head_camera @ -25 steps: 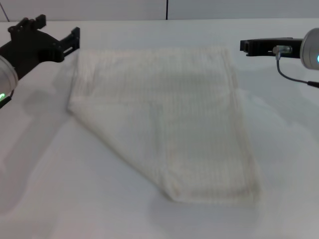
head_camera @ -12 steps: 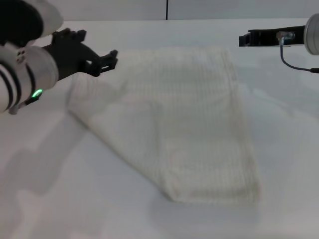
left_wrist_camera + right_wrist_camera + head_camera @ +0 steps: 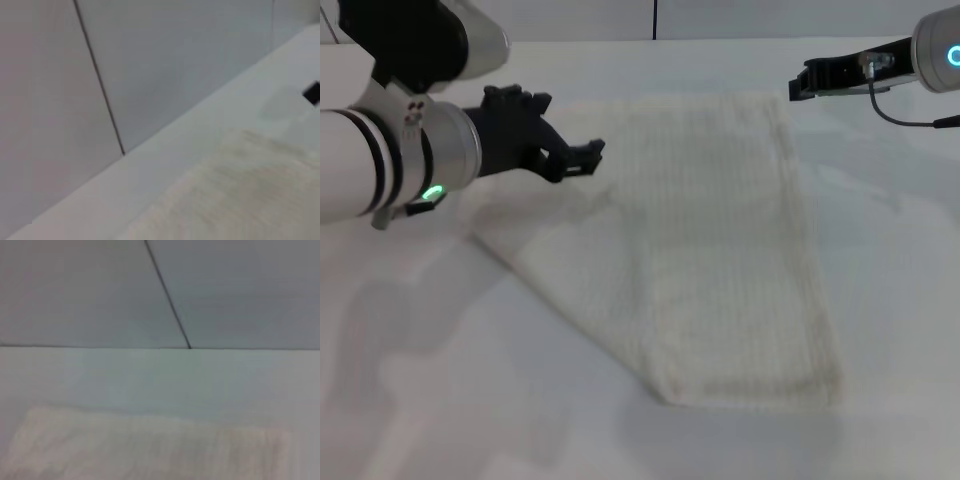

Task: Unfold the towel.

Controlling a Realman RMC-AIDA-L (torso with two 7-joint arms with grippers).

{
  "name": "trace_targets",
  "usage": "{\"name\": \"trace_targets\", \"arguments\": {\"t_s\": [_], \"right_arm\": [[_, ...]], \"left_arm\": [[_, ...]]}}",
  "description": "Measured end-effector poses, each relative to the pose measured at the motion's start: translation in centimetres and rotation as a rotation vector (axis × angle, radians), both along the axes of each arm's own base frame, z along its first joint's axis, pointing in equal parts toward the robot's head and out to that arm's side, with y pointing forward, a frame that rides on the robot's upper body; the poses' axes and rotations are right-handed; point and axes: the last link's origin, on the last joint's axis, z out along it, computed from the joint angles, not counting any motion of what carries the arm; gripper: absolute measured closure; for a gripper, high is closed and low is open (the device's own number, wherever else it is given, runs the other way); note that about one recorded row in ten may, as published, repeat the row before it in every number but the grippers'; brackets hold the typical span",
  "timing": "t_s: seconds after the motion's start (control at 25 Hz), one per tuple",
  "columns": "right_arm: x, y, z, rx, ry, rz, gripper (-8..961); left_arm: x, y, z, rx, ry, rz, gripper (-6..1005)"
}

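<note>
Folded towel (image 3: 710, 250) lies flat mid-table, left gripper (image 3: 582, 158) hovering over its far-left part, empty, though I can't tell its finger gap. Right gripper (image 3: 802, 84) waits off the far-right corner, opening unclear. Best pinch only the top layer's edge.

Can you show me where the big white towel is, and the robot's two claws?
Large cream ribbed cloth towel (image 3: 720, 250): head view, its flat middle.
Black left gripper (image 3: 588, 156): head view, fingertips above the towel.
Black right gripper (image 3: 804, 83): head view, tip by the towel's far corner.

Towel (image 3: 700, 250) on table (image 3: 440, 400), centre
</note>
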Motion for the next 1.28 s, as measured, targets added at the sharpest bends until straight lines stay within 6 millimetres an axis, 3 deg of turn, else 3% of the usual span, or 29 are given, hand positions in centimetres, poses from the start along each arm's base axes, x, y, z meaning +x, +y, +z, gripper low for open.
{"name": "trace_targets", "arguments": {"t_s": [0.16, 0.4, 0.44, 0.68, 1.0, 1.28], "right_arm": [[0.5, 1.1, 0.0, -0.022, -0.066, -0.094, 954], [-0.6, 2.1, -2.3, -0.105, -0.14, -0.099, 954], [-0.8, 2.2, -2.6, -0.107, -0.152, -0.094, 954], [-1.8, 2.5, -4.7, -0.124, -0.193, -0.062, 954], [-0.5, 1.9, -8.2, -0.154, -0.266, -0.037, 954], [0.5, 1.7, -9.2, -0.153, -0.273, -0.056, 954]], "left_arm": [[-0.3, 0.0, -0.8, -0.03, 0.02, 0.003, 238], [-0.6, 0.0, -1.9, -0.065, 0.035, 0.011, 241], [-0.9, 0.3, -3.3, -0.084, 0.048, 0.008, 242], [-0.7, 0.2, -5.1, -0.129, 0.056, 0.004, 245], [-0.5, 0.6, -6.2, -0.147, 0.036, 0.008, 250], [-0.2, 0.5, -6.9, -0.167, 0.051, -0.008, 254]]}}
